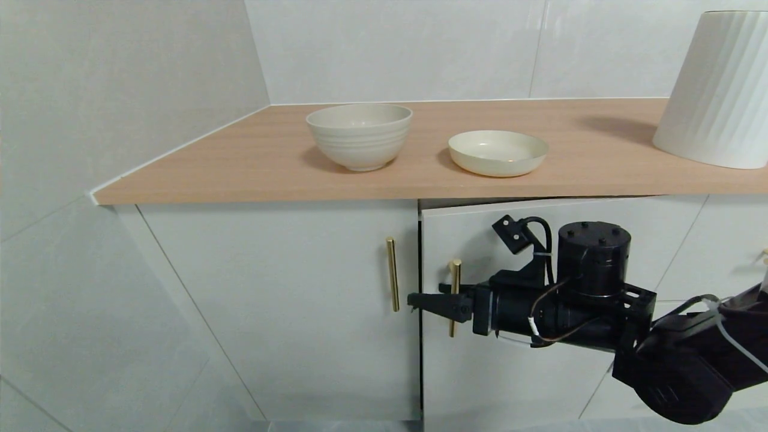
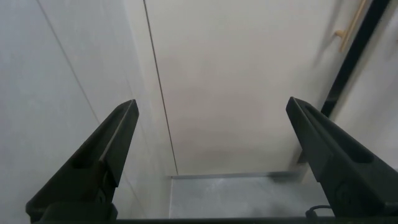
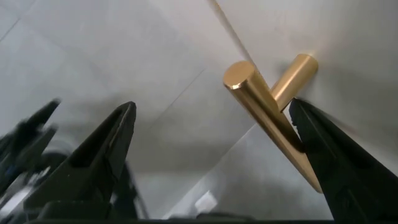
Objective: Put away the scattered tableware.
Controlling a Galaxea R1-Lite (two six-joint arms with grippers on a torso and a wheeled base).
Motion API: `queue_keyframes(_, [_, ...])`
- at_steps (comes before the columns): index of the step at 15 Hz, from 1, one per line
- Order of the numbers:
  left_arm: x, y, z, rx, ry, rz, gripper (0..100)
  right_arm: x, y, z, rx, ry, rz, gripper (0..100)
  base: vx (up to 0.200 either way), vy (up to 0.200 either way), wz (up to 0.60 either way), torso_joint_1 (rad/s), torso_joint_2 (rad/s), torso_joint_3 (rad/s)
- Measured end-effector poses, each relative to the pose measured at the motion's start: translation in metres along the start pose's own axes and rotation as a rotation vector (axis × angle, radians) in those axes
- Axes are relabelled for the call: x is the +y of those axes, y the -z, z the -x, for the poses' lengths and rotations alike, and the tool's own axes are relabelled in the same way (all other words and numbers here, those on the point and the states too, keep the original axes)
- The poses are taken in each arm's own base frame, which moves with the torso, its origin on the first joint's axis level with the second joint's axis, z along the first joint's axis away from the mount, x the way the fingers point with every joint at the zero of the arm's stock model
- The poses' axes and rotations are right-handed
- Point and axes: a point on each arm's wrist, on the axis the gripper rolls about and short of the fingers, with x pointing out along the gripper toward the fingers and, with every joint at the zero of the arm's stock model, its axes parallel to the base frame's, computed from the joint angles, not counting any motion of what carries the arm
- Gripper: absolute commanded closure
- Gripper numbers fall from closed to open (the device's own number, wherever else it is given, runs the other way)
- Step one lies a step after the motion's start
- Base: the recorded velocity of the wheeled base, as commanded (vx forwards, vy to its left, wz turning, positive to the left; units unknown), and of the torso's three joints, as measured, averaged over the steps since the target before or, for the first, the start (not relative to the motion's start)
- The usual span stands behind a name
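Observation:
A cream ribbed bowl (image 1: 360,135) and a shallow cream plate (image 1: 498,153) stand side by side on the wooden countertop (image 1: 240,174). Below them, my right gripper (image 1: 427,298) (image 3: 211,109) is open at the gold handle (image 1: 455,282) (image 3: 273,124) of the right cabinet door (image 1: 480,372). The handle lies between the fingers, close against one finger (image 3: 329,162). That door stands slightly ajar at its top edge. My left gripper (image 2: 211,104) is open with nothing in it, low in front of a white cabinet panel (image 2: 236,93).
The left cabinet door (image 1: 282,300) is shut and has its own gold handle (image 1: 392,273). A tall white ribbed vessel (image 1: 714,90) stands at the counter's back right. Tiled walls close off the left side and the back.

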Motion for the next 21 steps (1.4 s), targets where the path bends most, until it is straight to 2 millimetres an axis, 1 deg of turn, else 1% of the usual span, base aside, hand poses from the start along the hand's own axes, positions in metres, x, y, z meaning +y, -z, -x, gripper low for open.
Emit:
queue_keyframes(9, [0.000,0.000,0.000,0.000,0.004,-0.011,0,0.015,0.025,0.044,0.084,-0.021,-0.014,0,0.000,0.000,0.00,0.000,0.00,0.000])
queue_keyframes(12, [0.000,-0.002,0.000,-0.007,0.009,-0.056,0,0.021,0.032,0.059,0.114,-0.046,-0.009,0,0.000,0.000,0.00,0.000,0.00,0.000])
queue_keyframes(13, [-0.001,-0.009,0.003,-0.021,0.026,-0.060,0,0.023,0.034,0.064,0.119,-0.048,-0.010,0,0.000,0.000,0.00,0.000,0.00,0.000])
queue_keyframes(15, [-0.002,-0.030,0.008,-0.032,0.095,-0.063,0,0.026,0.035,0.069,0.121,-0.058,-0.009,0,0.000,0.000,0.00,0.000,0.00,0.000])
queue_keyframes(17, [-0.003,-0.053,0.005,0.005,0.180,-0.062,0,0.030,0.034,0.074,0.119,-0.075,-0.003,0,0.000,0.000,0.00,0.000,0.00,0.000])
queue_keyframes(18, [-0.004,-0.065,-0.001,0.042,0.214,-0.059,0,0.032,0.034,0.075,0.116,-0.081,0.002,0,0.000,0.000,0.00,0.000,0.00,0.000])
queue_keyframes(19, [-0.004,-0.079,-0.013,0.101,0.251,-0.052,0,0.034,0.034,0.076,0.115,-0.086,0.006,0,0.000,0.000,0.00,0.000,0.00,0.000])
queue_keyframes(21, [-0.004,-0.103,-0.043,0.220,0.326,-0.034,0,0.036,0.034,0.078,0.115,-0.092,0.010,0,0.000,0.000,0.00,0.000,0.00,0.000])
